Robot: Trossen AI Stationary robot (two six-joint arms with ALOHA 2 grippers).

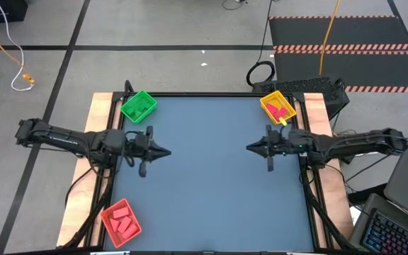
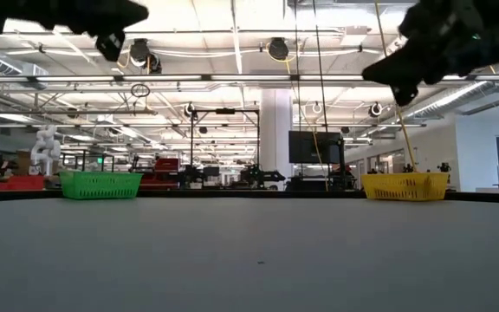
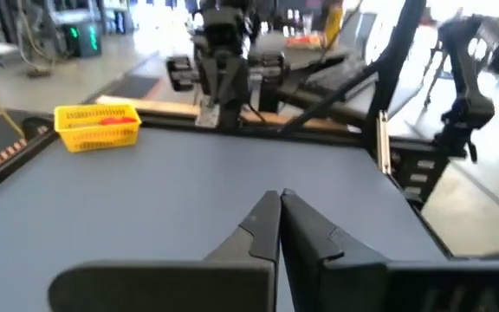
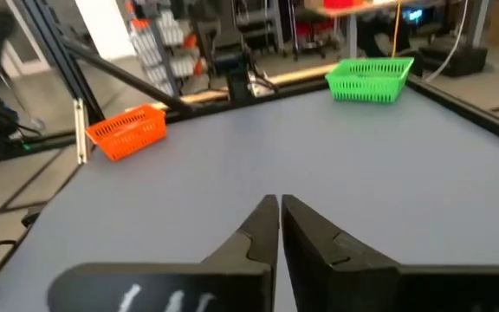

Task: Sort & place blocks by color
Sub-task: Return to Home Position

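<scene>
Both arms hang above the table, facing each other across its middle and well apart. Your left gripper points toward the centre; its wrist view shows the two fingers pressed together with nothing between them. Your right gripper mirrors it from the other side, jaws likewise closed and empty, fingers touching.

In the high view the green tray sits at the table's top-left corner. You can just make out green blocks inside, hard to separate from the tray's colour. The yellow tray sits at the top-right corner with pink-red blocks in it. The red tray sits at the bottom-left corner with salmon blocks in it. Each gripper is clear of all three trays.
</scene>
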